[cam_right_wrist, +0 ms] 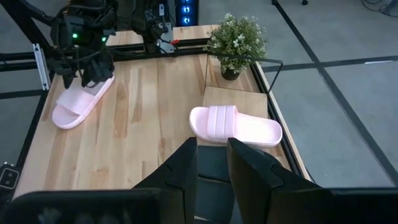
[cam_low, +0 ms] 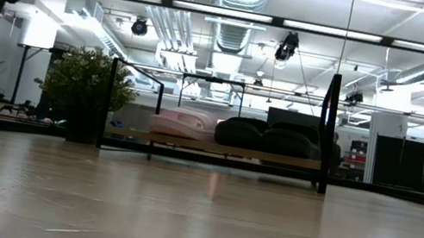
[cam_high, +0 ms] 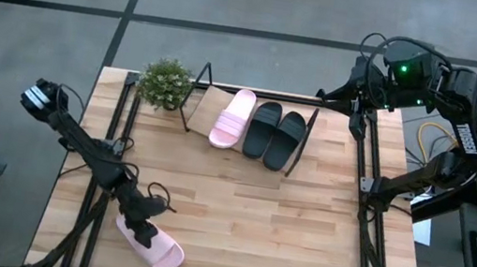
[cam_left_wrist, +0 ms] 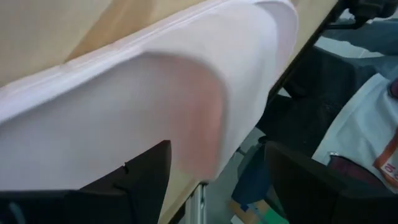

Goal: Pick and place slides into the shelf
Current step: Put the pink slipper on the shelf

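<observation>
The loose pink slide (cam_high: 153, 246) lay near the table's (cam_high: 237, 209) front-left edge, its long axis running 10 to 4 o'clock. I saw my left gripper (cam_high: 141, 230) part open, straddling its 10 o'clock end.

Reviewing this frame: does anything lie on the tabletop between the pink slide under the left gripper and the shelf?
Nothing: in the high view, bare wooden tabletop separates the loose pale pink slide sandal from the black-tube shelf.
</observation>
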`<action>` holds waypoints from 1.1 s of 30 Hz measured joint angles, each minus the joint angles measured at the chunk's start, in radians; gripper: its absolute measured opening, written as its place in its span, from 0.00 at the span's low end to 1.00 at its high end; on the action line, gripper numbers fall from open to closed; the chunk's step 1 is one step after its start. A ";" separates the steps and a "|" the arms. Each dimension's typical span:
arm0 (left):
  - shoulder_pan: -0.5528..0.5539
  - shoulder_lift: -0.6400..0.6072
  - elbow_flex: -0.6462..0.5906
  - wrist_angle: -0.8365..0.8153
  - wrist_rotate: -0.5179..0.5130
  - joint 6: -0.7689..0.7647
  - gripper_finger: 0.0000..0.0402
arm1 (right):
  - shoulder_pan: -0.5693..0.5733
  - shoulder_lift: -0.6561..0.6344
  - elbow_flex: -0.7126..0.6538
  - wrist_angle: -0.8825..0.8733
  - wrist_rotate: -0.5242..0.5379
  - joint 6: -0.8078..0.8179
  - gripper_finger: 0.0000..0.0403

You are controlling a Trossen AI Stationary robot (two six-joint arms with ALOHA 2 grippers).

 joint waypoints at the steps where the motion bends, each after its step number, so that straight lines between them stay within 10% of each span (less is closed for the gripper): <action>1: -0.001 -0.016 0.001 -0.026 0.001 -0.005 0.61 | 0.000 0.000 0.000 0.000 0.000 0.000 0.20; 19: -0.004 -0.419 -0.004 -0.713 -0.051 -0.050 0.61 | 0.000 0.000 0.000 0.000 0.000 0.001 0.20; 33: -0.004 -0.447 -0.166 -0.535 -0.005 -0.076 0.61 | 0.000 0.000 0.000 0.000 0.000 0.011 0.20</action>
